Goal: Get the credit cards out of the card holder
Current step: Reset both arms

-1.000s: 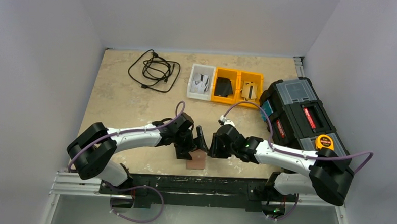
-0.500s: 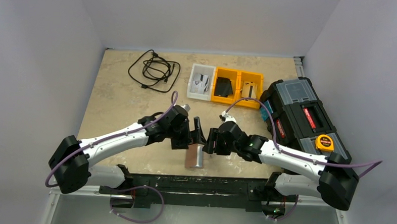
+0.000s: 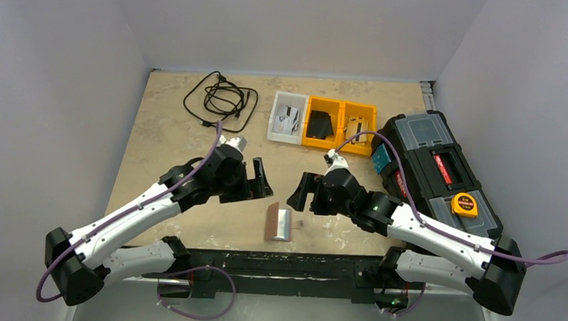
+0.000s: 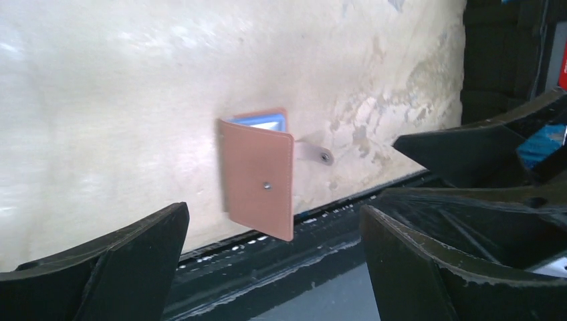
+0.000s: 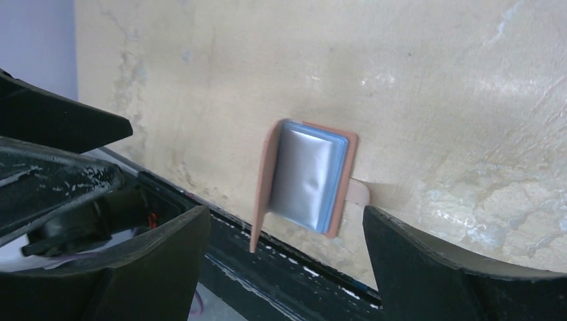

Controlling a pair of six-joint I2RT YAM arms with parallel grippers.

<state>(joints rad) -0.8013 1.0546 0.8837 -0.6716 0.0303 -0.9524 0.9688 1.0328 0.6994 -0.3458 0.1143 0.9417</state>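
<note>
Card holder [image 3: 277, 224]: reddish-brown, lay part-open on the table [image 3: 165, 142] near its front edge, its flap standing up. Credit cards [image 5: 309, 175]: grey-silver over light blue, sat inside the holder. Left gripper [image 3: 257, 181]: jaws apart, empty, left of the holder. Right gripper [image 3: 303, 193]: jaws apart, empty, right of it

Both arms stretch forward and angle inward, forearms low. The left hand [image 3: 262, 181] and the right hand [image 3: 299, 192] face each other with a gap between them, each with its jaws spread wide, gripping nothing.
</note>
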